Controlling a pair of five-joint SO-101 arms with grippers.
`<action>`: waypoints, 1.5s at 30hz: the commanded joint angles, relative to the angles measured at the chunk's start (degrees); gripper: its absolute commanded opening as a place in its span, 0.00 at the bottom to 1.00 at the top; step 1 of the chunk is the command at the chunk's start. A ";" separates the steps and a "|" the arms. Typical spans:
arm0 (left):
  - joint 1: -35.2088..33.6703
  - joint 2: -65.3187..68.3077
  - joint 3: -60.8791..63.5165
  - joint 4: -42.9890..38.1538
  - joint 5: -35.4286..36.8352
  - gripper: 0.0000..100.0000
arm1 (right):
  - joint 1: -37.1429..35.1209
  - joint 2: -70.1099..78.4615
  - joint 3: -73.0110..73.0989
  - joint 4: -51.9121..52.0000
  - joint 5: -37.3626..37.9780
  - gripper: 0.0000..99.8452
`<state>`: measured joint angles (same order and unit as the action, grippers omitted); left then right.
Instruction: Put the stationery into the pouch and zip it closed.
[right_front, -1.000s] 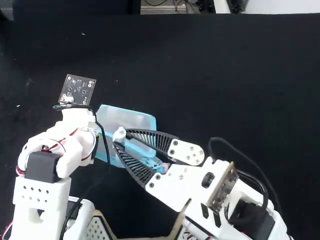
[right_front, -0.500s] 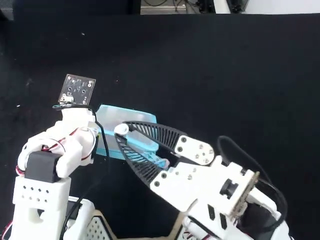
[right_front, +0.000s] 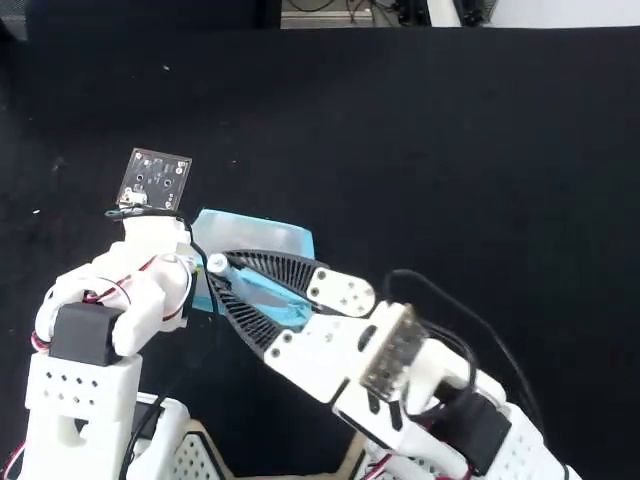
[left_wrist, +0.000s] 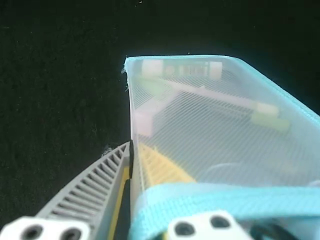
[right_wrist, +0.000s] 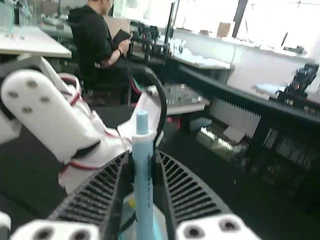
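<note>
Pouch (right_front: 262, 236) lies on the table (right_front: 450, 150), its edge pinched by the left gripper (left_wrist: 131, 152) — the right gripper (right_wrist: 143, 162) clamps a blue pen (right_wrist: 142, 135) over it; best to aim the tip inside the mouth before letting go.

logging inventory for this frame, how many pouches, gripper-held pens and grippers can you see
translucent light-blue mesh pouch: 1
light-blue plastic pen: 1
grippers, left gripper and right gripper: 2
total: 4
</note>
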<state>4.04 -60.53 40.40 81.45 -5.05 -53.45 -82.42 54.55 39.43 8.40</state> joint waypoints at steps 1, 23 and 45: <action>-0.13 0.35 -0.84 -0.26 -0.26 0.04 | 0.79 -0.31 -0.66 4.40 0.00 0.02; 0.22 0.35 -0.66 -0.35 -0.26 0.04 | 0.62 0.31 -17.27 20.75 -0.09 0.16; 0.04 0.35 -0.75 -0.26 -0.26 0.04 | 11.69 9.63 -12.97 34.55 -0.18 0.16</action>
<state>4.04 -60.53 40.40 81.45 -5.05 -42.90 -76.79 42.07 73.36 8.40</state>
